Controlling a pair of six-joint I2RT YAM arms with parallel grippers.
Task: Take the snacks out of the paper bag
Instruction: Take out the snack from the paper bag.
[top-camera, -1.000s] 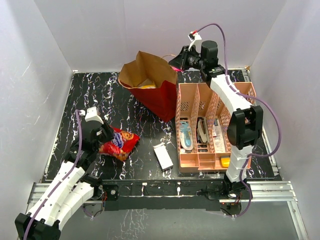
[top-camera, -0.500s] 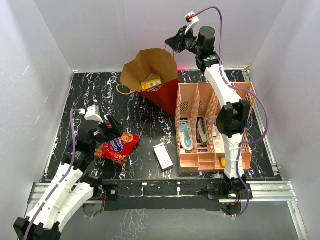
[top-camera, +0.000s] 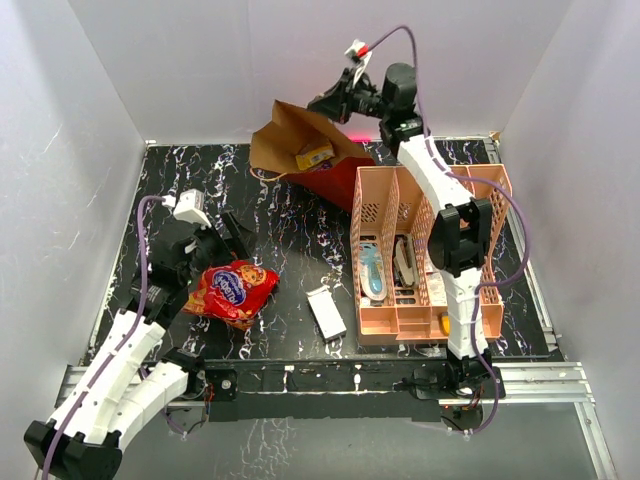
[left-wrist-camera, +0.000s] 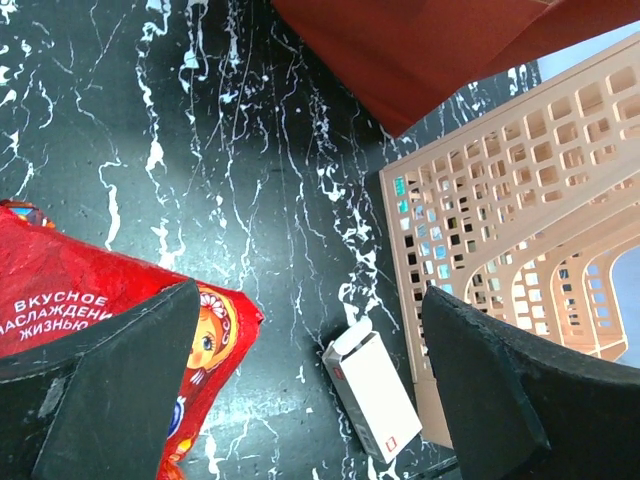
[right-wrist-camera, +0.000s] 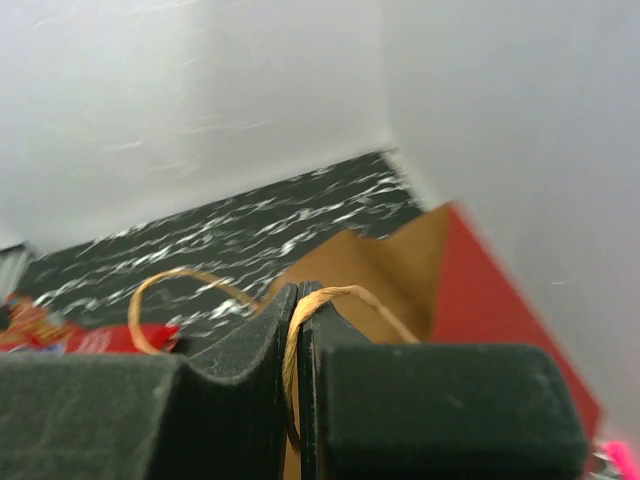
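The paper bag (top-camera: 283, 135) leans over at the top middle of the table (top-camera: 290, 240), with a yellow snack (top-camera: 315, 156) inside. The right end effector (top-camera: 325, 100) pinches its cord handle (right-wrist-camera: 320, 291) tight. The left end effector (left-wrist-camera: 310, 295) is wide open and empty, over the red snack bag (top-camera: 232, 290) at lower left.

Top view: paper bag (top-camera: 300, 140) is tipped. One yellow packet (top-camera: 316, 155) shows at the mouth; the kraft wall hides anything deeper. Pink rack (top-camera: 372, 215) contents too small to name.

Left wrist: red snack bag (left-wrist-camera: 90, 290) is cut off at the 9 o'clock edge, its lower part behind a finger (left-wrist-camera: 110, 390) of the left gripper (left-wrist-camera: 310, 300). Paper bag is cut off at 12 o'clock and the rack at 3 o'clock. White box (left-wrist-camera: 372, 400) markings too small to read.

Right wrist: view soft throughout. Handle cord (right-wrist-camera: 200, 275) disappears between the pressed-together fingers of the right gripper (right-wrist-camera: 298, 300). Red blur at 9 o'clock, can't identify.
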